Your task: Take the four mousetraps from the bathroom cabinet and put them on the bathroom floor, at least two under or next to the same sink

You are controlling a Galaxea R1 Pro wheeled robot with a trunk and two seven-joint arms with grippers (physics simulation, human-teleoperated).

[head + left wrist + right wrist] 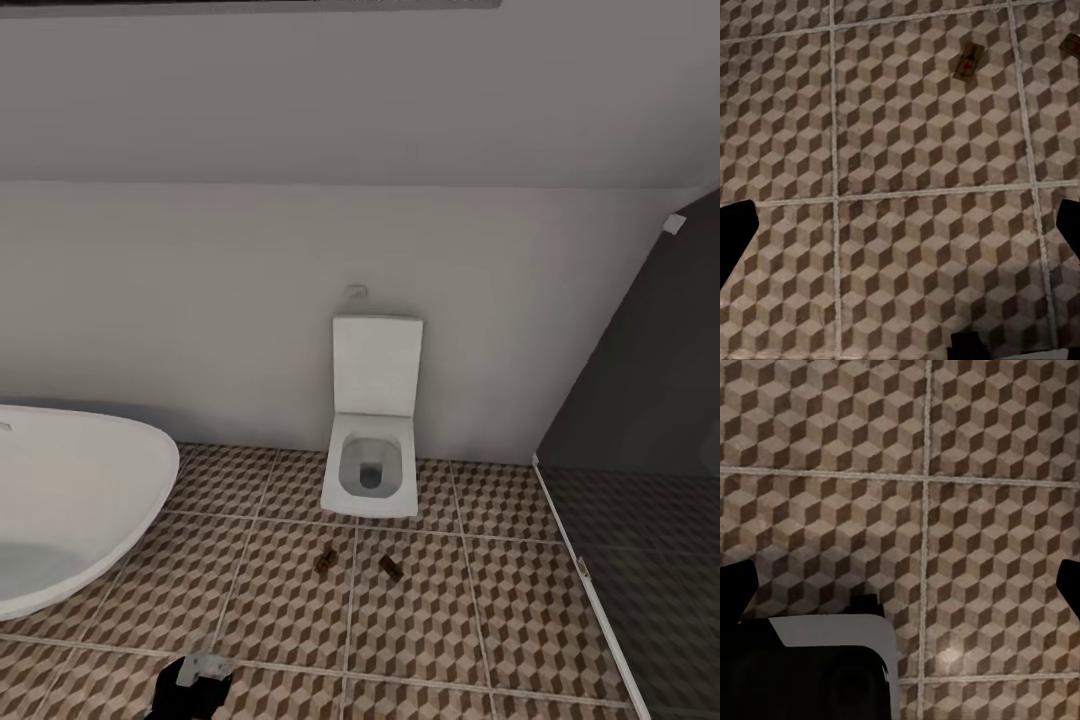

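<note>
Mousetraps (325, 563) ahead of your spread, empty left gripper (900, 247) lie by the toilet (372, 470), no sink near; right gripper (900, 607) gapes empty too.

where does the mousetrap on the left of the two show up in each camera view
Head view: left mousetrap lies on the patterned floor in front of the toilet, beside the other mousetrap.
Left wrist view: probably the same trap, flat on the tiles, away from the fingers.
Right wrist view: not in it.
Shared landmark: the cube-pattern floor with pale grout lines.
</note>
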